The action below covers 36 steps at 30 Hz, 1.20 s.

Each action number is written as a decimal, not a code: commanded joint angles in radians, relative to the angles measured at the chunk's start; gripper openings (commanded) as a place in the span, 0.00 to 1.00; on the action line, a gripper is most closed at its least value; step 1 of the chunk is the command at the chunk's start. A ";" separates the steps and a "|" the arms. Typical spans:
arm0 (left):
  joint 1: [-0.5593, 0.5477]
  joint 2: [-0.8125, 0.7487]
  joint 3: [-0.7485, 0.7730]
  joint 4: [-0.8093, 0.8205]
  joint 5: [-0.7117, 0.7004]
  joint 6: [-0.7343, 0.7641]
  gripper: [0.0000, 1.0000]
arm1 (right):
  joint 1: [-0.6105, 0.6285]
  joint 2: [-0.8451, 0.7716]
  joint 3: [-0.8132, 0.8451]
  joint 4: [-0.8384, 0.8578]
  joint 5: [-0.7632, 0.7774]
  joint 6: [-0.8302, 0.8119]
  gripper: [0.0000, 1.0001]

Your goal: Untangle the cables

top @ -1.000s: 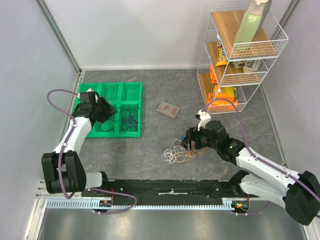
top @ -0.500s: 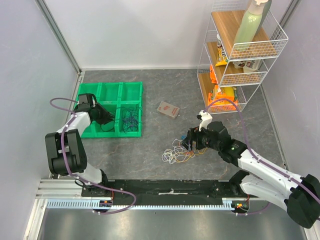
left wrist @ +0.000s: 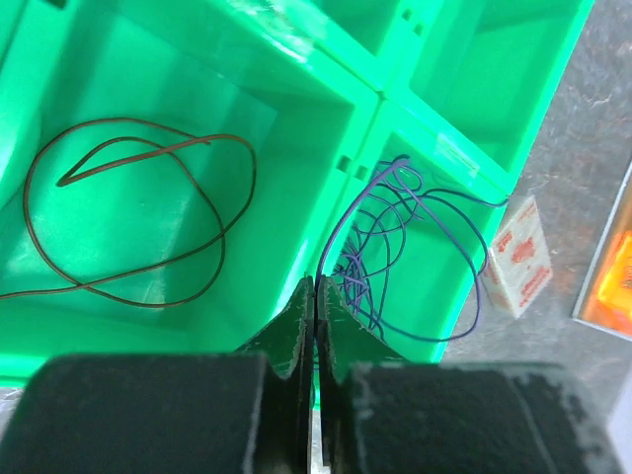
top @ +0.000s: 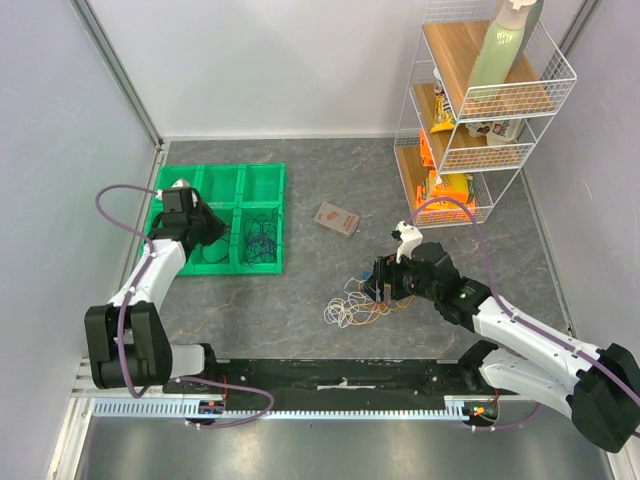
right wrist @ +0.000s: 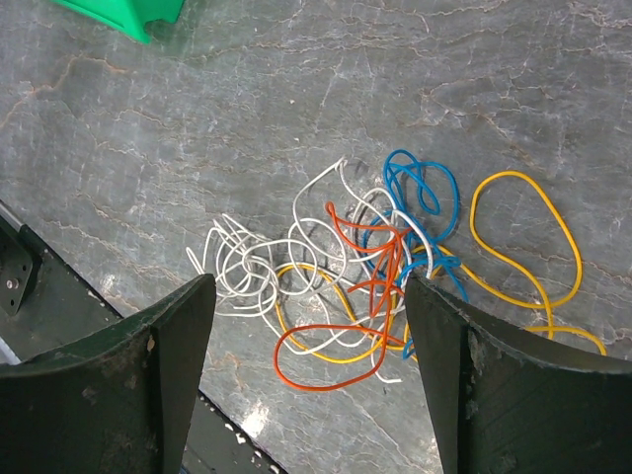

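Left hand closed tight over the green tray — right hand wide above the tangled cables

No words or numbers can be read anywhere. The little packet has red print, but it is too blurry to read. The snack bags on the wire shelf are too small to read.
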 commanded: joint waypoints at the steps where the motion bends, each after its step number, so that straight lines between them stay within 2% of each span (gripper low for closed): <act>1: -0.144 -0.021 0.079 -0.067 -0.229 0.119 0.02 | 0.002 0.018 0.005 0.044 -0.013 0.001 0.85; 8: -0.307 0.170 0.211 -0.227 -0.511 0.111 0.02 | 0.002 0.016 0.006 0.048 -0.024 0.012 0.85; 11: -0.341 0.247 0.248 -0.227 -0.516 0.098 0.02 | 0.002 0.009 0.002 0.045 -0.024 0.010 0.85; 17: -0.346 0.309 0.276 -0.201 -0.401 0.087 0.02 | 0.002 -0.004 -0.003 0.030 -0.015 0.012 0.85; 21: -0.344 0.199 0.231 -0.169 -0.364 0.105 0.38 | 0.001 -0.005 -0.009 0.012 0.007 0.001 0.85; 23: -0.344 0.131 0.196 -0.153 -0.334 0.114 0.48 | 0.002 -0.002 -0.008 0.008 0.014 -0.002 0.85; 28: -0.344 -0.018 0.155 -0.150 -0.240 0.153 0.59 | 0.001 -0.020 0.002 -0.007 0.088 0.012 0.84; 33: -0.342 -0.139 0.125 -0.138 -0.165 0.182 0.79 | 0.001 -0.031 -0.012 -0.021 0.154 0.035 0.85; 36: -0.343 -0.145 0.130 -0.145 -0.113 0.180 0.81 | 0.001 -0.008 -0.015 -0.030 0.168 0.044 0.84</act>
